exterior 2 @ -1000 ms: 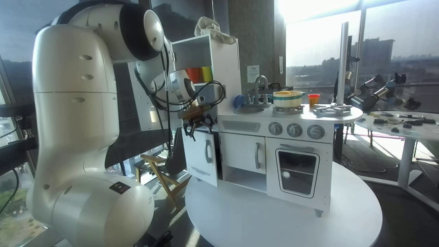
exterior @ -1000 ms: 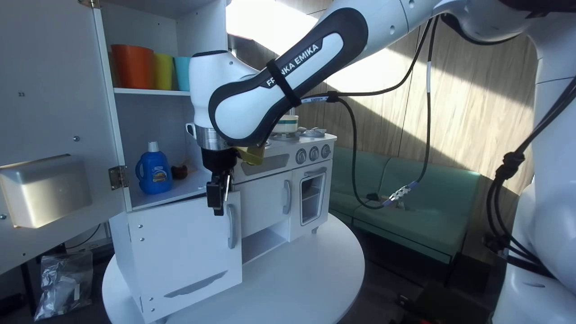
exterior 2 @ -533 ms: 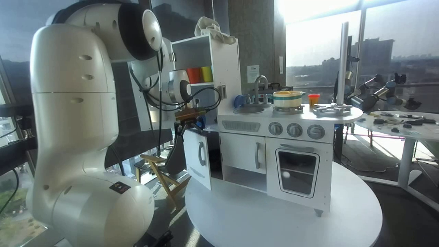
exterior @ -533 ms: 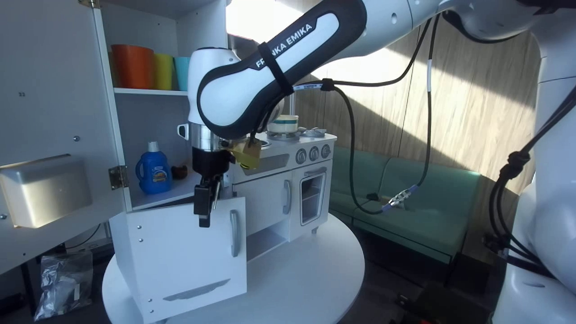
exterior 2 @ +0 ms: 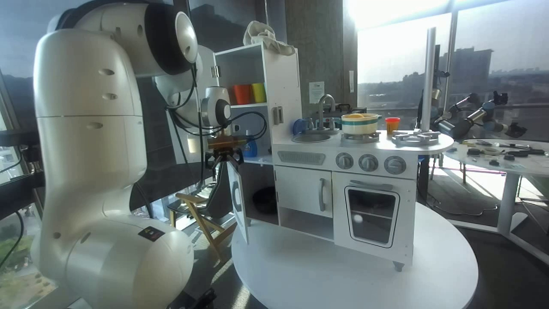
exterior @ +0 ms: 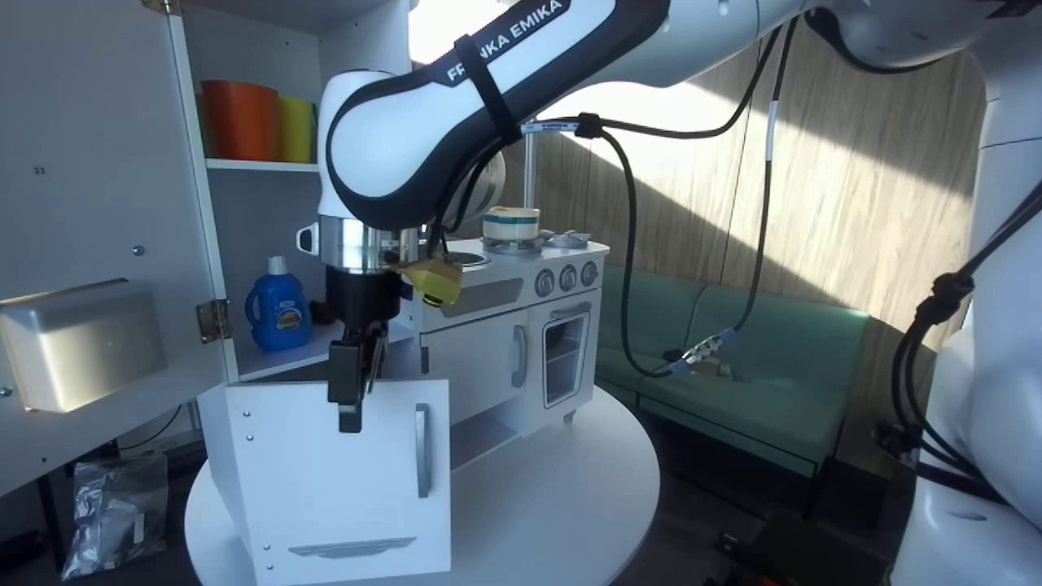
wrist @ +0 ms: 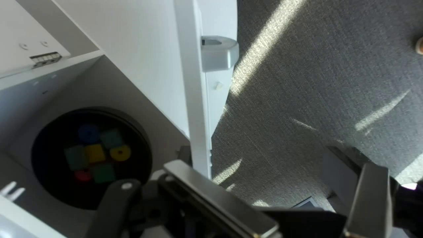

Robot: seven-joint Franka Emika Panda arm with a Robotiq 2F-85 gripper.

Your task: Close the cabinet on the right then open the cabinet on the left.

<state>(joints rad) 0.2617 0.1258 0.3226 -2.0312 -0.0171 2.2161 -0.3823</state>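
Note:
The left cabinet's white door (exterior: 326, 480) stands swung open in both exterior views (exterior 2: 238, 201). Its grey handle (exterior: 422, 450) also shows in the wrist view (wrist: 219, 56). My gripper (exterior 2: 224, 162) is at the top edge of this door, fingers spread wide. One finger is on the outer side; the other appears to be on the inner side, against the door. In the wrist view the jaws of the gripper (wrist: 276, 198) are apart with no object between the pads. The right cabinet's door (exterior 2: 303, 186) is closed, with a grey vertical handle (exterior 2: 321, 194).
Inside the left cabinet is a dark round pan (wrist: 132, 132) with several coloured blocks. A tall upper door (exterior: 89, 179) stands open at the left. A blue bottle (exterior: 279, 313) stands on the shelf above. The oven (exterior 2: 373, 210) is at the right.
The left cabinet's door has swung further outward, showing more of its inside. My gripper has moved outward and slightly down with the door's top edge. The right door has not moved.

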